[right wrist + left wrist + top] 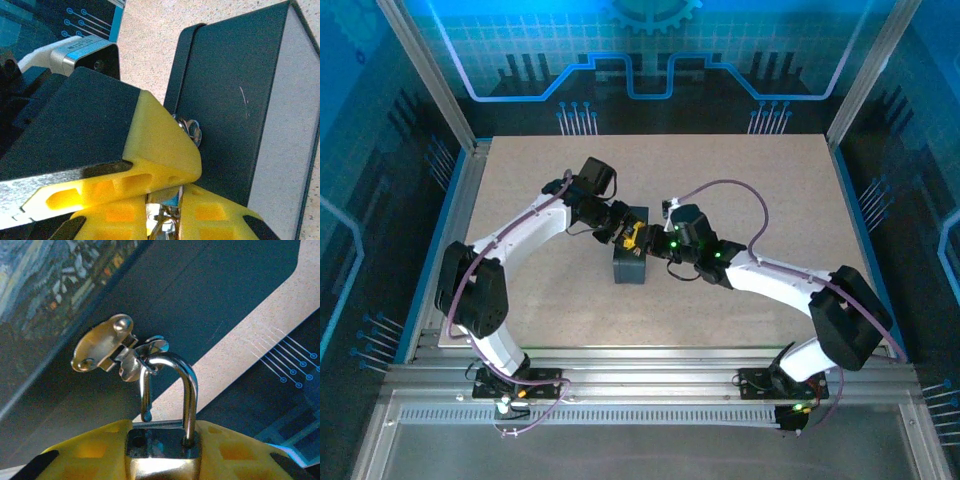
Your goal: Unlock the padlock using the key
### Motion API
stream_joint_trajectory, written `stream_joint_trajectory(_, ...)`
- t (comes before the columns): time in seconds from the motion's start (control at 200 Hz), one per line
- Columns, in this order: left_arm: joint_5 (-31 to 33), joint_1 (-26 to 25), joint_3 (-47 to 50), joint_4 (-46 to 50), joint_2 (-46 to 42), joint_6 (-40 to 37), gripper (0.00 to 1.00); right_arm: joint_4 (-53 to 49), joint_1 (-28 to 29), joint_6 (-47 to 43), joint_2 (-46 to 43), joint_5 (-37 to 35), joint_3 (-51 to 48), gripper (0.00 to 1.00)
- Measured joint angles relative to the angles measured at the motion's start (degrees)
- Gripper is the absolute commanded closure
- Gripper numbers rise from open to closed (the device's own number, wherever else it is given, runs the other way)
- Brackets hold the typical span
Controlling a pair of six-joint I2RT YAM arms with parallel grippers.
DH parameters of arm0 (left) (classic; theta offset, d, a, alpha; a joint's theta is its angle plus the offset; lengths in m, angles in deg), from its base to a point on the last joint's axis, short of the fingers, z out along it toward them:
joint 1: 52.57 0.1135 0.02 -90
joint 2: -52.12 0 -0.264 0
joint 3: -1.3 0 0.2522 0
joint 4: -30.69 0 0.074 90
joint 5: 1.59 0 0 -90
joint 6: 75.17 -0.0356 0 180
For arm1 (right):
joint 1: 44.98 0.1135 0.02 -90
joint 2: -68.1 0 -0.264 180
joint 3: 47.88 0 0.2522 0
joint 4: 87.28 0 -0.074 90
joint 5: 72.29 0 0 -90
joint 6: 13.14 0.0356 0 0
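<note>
Left gripper (623, 232) clamps the padlock (162, 446) body at the tin (630, 265), steadying it. The shackle (172, 382) threads the tin's hasp (102, 342), one leg apparently free. Right gripper (657, 243), beside the tin, pinches something metallic, probably the key (162, 220).

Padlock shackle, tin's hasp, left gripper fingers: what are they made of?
Padlock shackle: polished steel or chrome plate by the look, with mirror-like highlights. Hasp: thin stamped metal with a pale brassy sheen; alloy unclear. Fingers of the left gripper: matte yellow plastic with recessed pockets, possibly printed.
</note>
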Motion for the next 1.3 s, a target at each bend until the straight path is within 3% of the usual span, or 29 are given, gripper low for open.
stream_joint_trajectory(0.16, -0.2, 1.7, 0.3, 1.4, -3.1, -1.7, 0.49, -5.2, -2.5, -3.0, -0.5, -0.4, 0.1, 0.91)
stream_joint_trajectory(0.41, 0.8, 4.9, 0.3, 3.1, -4.9, -4.6, 0.48, -8.0, -5.1, -5.7, -2.1, 0.3, 0.1, 0.91)
stream_joint_trajectory(0.89, 5.9, 5.1, -4.3, 1.3, 3.8, -17.0, 0.51, -12.8, -11.5, -12.4, -2.2, 18.2, 4.5, 0.92)
stream_joint_trajectory(1.301, 5.9, 5.0, -4.3, -1.1, 6.3, -20.4, 0.51, -21.1, -14.8, -18.4, -0.7, 27.1, 10.6, 0.93)
